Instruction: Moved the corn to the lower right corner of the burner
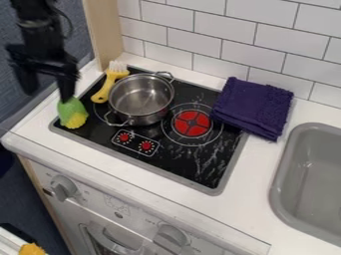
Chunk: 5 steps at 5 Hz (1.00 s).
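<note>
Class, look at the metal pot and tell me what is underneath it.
The pot sits on the black stovetop; part of a thin pale ring shows past its left side. The pot covers the rest.

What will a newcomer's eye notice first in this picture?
Probably the shiny pot at the upper left of the cooktop, and the purple cloth over its upper right corner. Next, the red burner right of the pot, and the green-yellow corn at the left corner.

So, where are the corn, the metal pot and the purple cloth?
Corn [72, 113]: camera view, middle of its body, where green meets yellow.
Metal pot [140, 94]: camera view, its bare inside.
Purple cloth [253, 106]: camera view, middle of its folded top.
</note>
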Motion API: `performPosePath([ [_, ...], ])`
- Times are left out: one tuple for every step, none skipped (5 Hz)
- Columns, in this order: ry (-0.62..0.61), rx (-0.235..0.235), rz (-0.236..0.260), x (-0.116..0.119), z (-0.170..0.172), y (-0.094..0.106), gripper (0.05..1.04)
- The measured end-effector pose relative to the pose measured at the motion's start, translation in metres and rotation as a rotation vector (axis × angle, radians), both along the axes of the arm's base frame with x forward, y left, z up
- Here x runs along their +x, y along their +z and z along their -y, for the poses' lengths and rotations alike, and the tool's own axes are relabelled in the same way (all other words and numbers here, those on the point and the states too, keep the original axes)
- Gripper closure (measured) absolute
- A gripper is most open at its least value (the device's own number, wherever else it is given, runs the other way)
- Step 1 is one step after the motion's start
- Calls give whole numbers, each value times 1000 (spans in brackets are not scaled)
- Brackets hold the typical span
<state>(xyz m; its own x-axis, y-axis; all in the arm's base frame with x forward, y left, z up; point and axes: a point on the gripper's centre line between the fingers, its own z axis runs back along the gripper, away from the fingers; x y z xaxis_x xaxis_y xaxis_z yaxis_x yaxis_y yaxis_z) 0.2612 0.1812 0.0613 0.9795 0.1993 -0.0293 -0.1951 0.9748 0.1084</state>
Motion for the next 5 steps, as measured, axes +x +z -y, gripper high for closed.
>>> performPosePath([
  [-43, -34, -9, 16, 11, -17, 84],
  [-47, -36, -13, 24, 15, -23, 115],
  [-49, -30, -13, 25, 17, -23, 384],
  [-50, -20, -12, 26, 18, -22, 500],
  [-51, -12, 8, 24, 20, -15, 627],
])
